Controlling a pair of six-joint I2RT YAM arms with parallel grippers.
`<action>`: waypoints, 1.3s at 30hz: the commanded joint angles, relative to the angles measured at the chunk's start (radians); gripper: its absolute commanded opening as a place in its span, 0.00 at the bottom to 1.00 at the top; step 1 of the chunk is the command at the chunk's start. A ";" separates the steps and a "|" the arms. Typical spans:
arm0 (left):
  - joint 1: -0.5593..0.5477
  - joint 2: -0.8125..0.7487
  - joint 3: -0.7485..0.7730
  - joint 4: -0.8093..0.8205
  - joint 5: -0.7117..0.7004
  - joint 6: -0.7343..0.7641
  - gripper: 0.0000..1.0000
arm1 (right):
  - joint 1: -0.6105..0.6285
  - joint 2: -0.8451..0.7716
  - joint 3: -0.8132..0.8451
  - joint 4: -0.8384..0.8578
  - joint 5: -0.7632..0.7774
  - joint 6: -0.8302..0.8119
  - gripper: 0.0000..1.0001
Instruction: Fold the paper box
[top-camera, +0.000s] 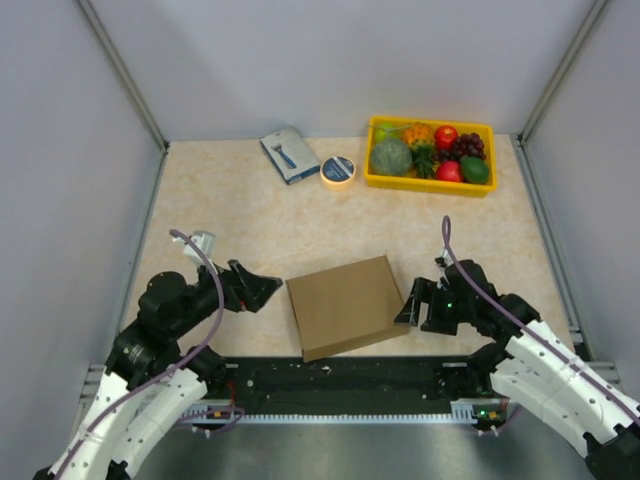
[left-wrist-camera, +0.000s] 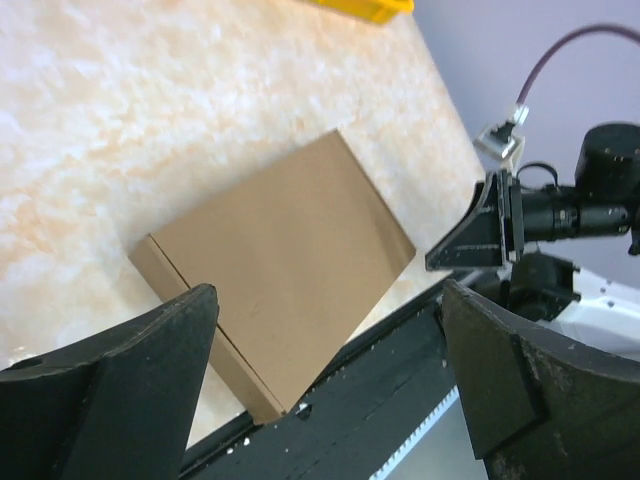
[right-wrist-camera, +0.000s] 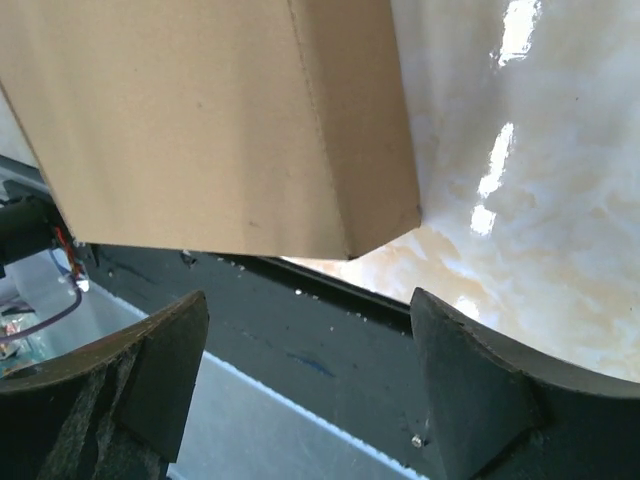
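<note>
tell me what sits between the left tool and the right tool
The paper box, flat on the table, lies between the left tool and right tool; the top view shows it.

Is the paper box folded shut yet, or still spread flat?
Folded shut: the paper box lies as a closed rectangular carton, top panel and side walls showing, no flaps sticking out.

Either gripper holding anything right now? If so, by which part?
Nothing is held. The left gripper and right gripper are both open; the paper box lies on the table between them.
</note>
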 joint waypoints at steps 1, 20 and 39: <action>0.000 0.014 0.057 -0.121 -0.100 -0.019 0.97 | 0.009 -0.005 0.111 -0.052 -0.002 0.023 0.81; -0.010 0.361 -0.057 0.208 0.178 0.063 0.81 | -0.014 0.418 0.061 0.543 -0.163 0.202 0.72; -0.409 0.917 0.354 -0.019 -0.463 0.180 0.84 | -0.339 0.584 0.264 0.584 -0.257 0.057 0.77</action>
